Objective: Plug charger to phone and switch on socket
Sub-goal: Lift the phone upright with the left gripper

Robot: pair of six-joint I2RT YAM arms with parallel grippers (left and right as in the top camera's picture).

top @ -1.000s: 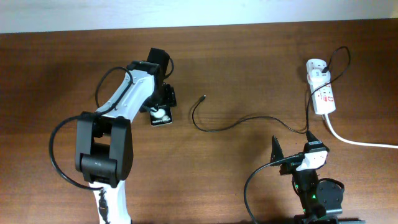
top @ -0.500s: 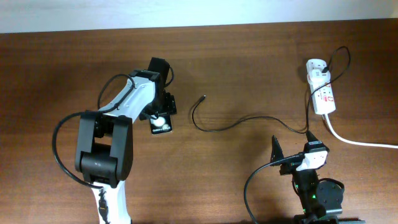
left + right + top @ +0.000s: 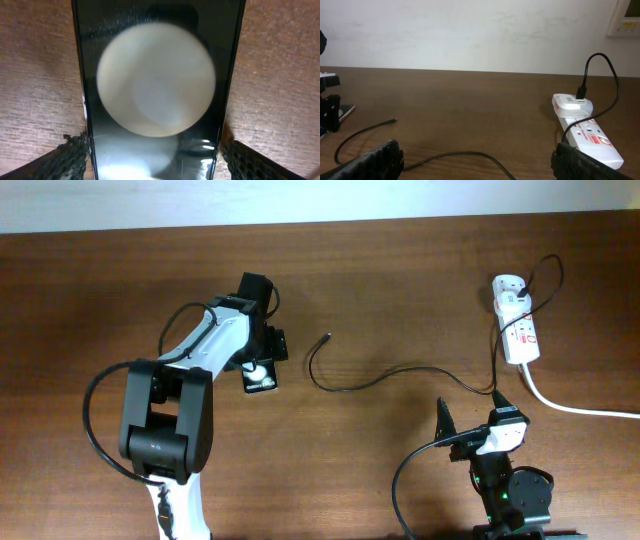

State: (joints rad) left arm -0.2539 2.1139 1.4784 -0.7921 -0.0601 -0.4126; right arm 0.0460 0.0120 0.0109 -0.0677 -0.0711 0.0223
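Left fingers (image 3: 70, 160) straddle the phone (image 3: 155, 90) at its two long edges; right fingers (image 3: 370, 160) stand spread wide, holding nothing.
Seen from overhead, the phone sits toward 9 o'clock of the worktop's (image 3: 400, 270) centre, a white round shape on its face and a left pad just clear of each side. The charger's tip (image 3: 328, 337) lies free at 2 o'clock from the phone, near but apart. The black cable winds off toward 4 o'clock, then climbs to the adapter (image 3: 510, 288) on the socket (image 3: 520, 330) at the worktop's 2 o'clock. The right fingers wait at 4 o'clock, the cable passing near them.
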